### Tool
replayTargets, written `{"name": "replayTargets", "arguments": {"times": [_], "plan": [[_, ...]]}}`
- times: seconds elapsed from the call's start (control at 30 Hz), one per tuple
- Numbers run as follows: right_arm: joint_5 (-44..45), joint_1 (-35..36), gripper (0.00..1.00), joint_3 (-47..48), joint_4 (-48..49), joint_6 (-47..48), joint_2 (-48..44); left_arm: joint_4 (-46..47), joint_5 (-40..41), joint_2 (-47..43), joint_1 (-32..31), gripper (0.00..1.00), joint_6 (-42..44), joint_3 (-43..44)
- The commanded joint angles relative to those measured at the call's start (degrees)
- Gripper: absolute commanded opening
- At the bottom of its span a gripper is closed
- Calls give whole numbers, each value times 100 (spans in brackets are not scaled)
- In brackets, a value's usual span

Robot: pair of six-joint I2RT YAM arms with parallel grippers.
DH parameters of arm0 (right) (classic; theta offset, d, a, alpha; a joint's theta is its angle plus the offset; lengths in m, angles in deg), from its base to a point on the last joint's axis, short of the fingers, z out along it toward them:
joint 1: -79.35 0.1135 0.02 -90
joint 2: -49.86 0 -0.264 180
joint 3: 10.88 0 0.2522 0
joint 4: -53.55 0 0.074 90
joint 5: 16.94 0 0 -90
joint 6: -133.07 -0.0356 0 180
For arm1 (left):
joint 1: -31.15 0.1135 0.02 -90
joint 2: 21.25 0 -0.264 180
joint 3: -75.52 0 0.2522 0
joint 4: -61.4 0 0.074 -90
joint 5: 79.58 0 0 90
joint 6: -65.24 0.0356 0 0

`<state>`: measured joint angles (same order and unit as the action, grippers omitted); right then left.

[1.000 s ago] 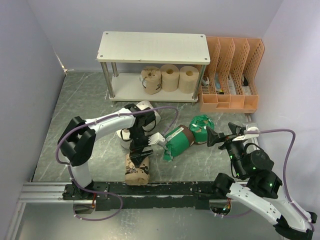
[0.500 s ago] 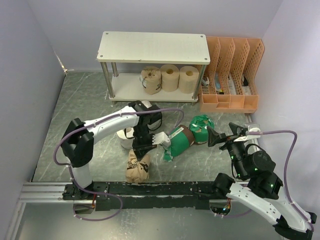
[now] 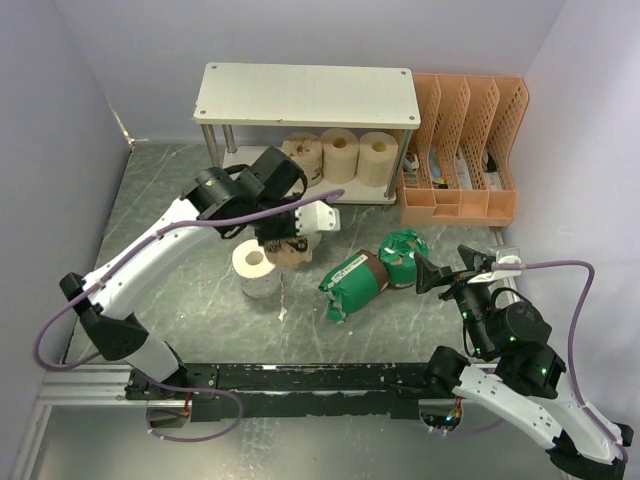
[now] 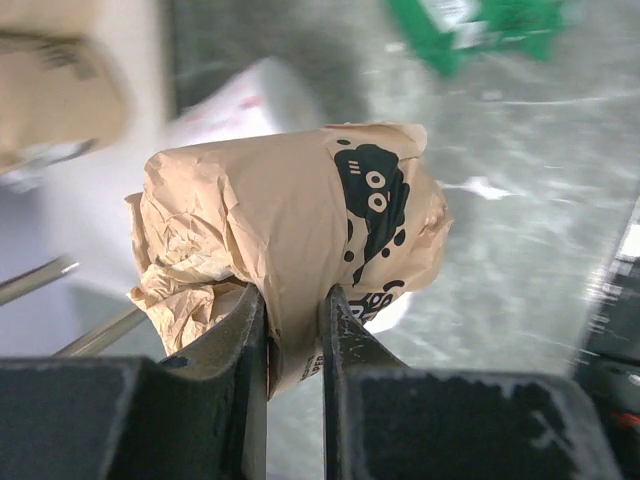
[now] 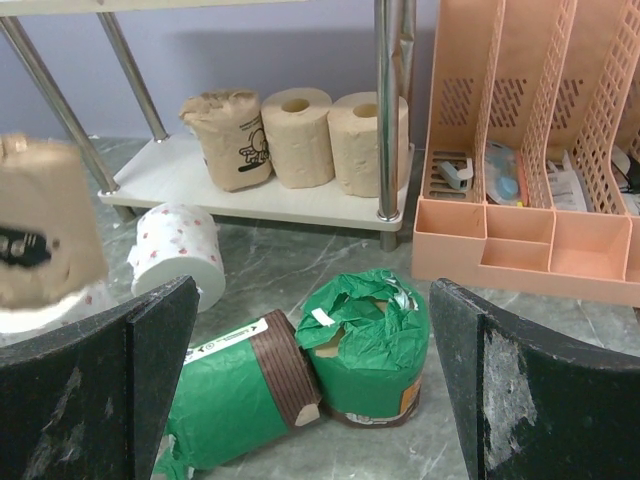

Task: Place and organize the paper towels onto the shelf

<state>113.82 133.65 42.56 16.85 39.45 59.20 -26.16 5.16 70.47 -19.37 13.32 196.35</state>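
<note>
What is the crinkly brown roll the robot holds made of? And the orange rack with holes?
The brown roll looks wrapped in matte kraft paper: it creases and crumples at one end. The orange rack is probably smooth moulded plastic, judging by its even rows of holes.

The left claw [image 4: 295,325] pinches the crumpled wrapper of a tan wrapped roll [image 4: 300,220] with black print, above the blurred tabletop [image 4: 540,200]; a green-wrapped roll [image 4: 480,25] lies beyond.

Marbled table [image 3: 400,330] carries shelf [image 3: 308,95], rack [image 3: 462,150], white roll [image 3: 256,268], green rolls [image 3: 352,288].
</note>
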Motion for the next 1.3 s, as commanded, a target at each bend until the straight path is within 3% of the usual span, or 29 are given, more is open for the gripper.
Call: {"name": "replayTargets", "arguments": {"times": [0.0, 0.07, 0.3, 0.5, 0.6, 0.67, 0.77, 0.8, 1.1, 1.17, 1.27], "plan": [[47, 39, 100, -48, 139, 62, -52, 1508, 2574, -299, 71, 7, 502, -421], [44, 47, 100, -48, 141, 63, -41, 2171, 3126, -235, 448, 7, 846, -652], [66, 45, 100, -39, 115, 28, -94, 4585, 3297, -73, 1122, 13, 1871, -1900], [64, 45, 100, -24, 88, 1, -50, 4915, 3042, 1062, 1563, 15, 1504, -1102], [44, 46, 100, -35, 96, 18, 17, 5020, 3051, 1484, 1593, 25, 1431, -705], [34, 51, 100, -35, 91, 19, 21, 5147, 3057, 1653, 1598, 40, 1438, -645], [44, 46, 100, -32, 98, 19, -36, 5286, 3153, 1847, 1598, 71, 1417, -621], [48, 50, 100, -31, 108, 19, -56, 5288, 3191, 1901, 1604, 76, 1383, -605], [35, 49, 100, -61, 132, 54, -129, 5472, 3327, 1803, 1599, 87, 1277, -867], [36, 51, 100, -57, 139, 54, -141, 5174, 3223, 1792, 1599, 99, 1099, -684], [35, 59, 100, -57, 132, 54, -172, 4288, 2836, 1724, 1551, 100, 694, -253]]}}
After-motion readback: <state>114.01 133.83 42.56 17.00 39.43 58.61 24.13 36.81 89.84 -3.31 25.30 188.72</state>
